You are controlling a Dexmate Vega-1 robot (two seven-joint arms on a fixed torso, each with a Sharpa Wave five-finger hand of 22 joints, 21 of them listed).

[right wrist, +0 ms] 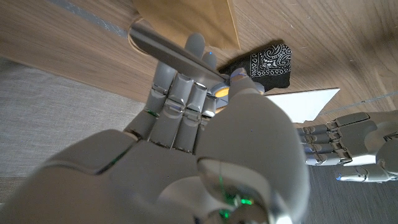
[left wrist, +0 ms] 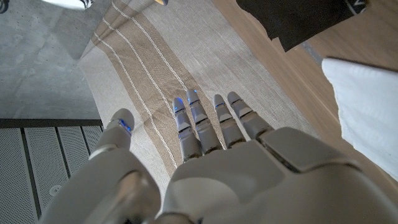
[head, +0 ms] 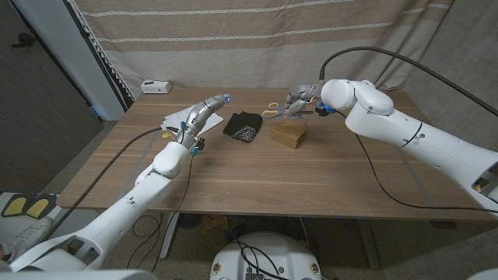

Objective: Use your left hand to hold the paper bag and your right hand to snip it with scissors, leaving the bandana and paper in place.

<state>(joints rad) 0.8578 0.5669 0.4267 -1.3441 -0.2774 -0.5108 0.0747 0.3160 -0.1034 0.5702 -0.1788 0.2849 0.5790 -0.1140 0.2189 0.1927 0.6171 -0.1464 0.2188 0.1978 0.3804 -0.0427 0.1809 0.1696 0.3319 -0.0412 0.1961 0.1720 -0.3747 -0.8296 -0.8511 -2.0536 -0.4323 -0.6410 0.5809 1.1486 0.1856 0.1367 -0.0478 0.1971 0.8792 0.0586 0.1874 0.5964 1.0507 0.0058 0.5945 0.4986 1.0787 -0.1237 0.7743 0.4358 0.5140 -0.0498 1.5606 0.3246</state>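
The brown paper bag (head: 288,135) stands at the table's back middle, also in the right wrist view (right wrist: 186,18). My right hand (head: 300,101) hovers just above and behind the bag and grips the yellow-handled scissors (head: 272,111); their steel blade (right wrist: 168,53) reaches to the bag's edge. The black bandana (head: 243,126) (right wrist: 267,62) lies left of the bag. Further left lies the white paper (head: 173,121) (left wrist: 367,106). My left hand (head: 205,112) (left wrist: 211,124) is held in the air over the paper, fingers straight and apart, holding nothing, well clear of the bag.
A small white box (head: 156,86) sits at the table's back left corner. A striped curtain (head: 257,39) hangs close behind the table. A black cable (head: 373,175) from the right arm trails over the table's right side.
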